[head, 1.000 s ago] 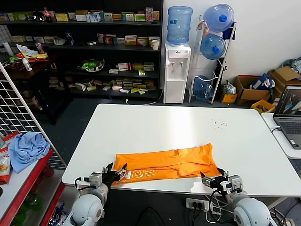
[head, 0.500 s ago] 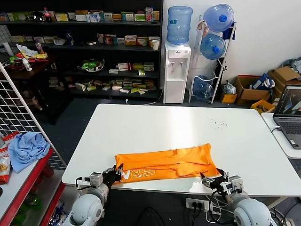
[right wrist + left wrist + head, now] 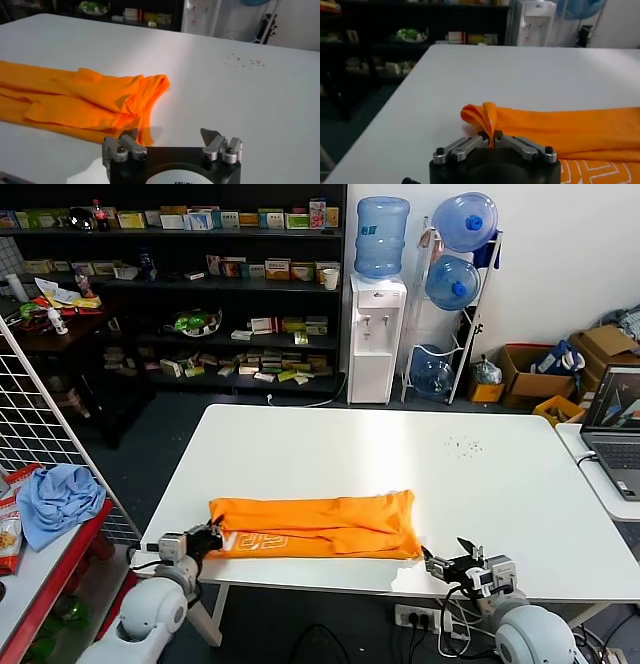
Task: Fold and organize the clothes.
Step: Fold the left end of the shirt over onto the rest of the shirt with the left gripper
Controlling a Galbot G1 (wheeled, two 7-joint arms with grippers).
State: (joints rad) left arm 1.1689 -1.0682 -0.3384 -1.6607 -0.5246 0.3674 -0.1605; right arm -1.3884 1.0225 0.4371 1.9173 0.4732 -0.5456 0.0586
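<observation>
The clothes are one orange T-shirt [image 3: 320, 526], folded into a long strip along the front of the white table [image 3: 400, 449]. White lettering [image 3: 268, 541] shows near its left end. My left gripper [image 3: 208, 539] is shut on that left end; in the left wrist view a pinched fold of the T-shirt [image 3: 490, 117] rises from the left gripper [image 3: 491, 141]. My right gripper [image 3: 448, 557] stands open at the table's front edge, just right of the shirt's right end. In the right wrist view the right gripper [image 3: 170, 137] holds nothing, and the T-shirt [image 3: 90, 100] lies beside one finger.
A light blue cloth [image 3: 55, 496] lies on a red shelf at the left, in front of a white wire rack [image 3: 40, 409]. A laptop [image 3: 615, 424] sits on a second table at the right. Shelves and a water dispenser [image 3: 376, 334] stand far behind.
My left gripper closed on the shirt's left end and drew it left; the whole strip slid left and straightened. The right gripper stayed open in place.
</observation>
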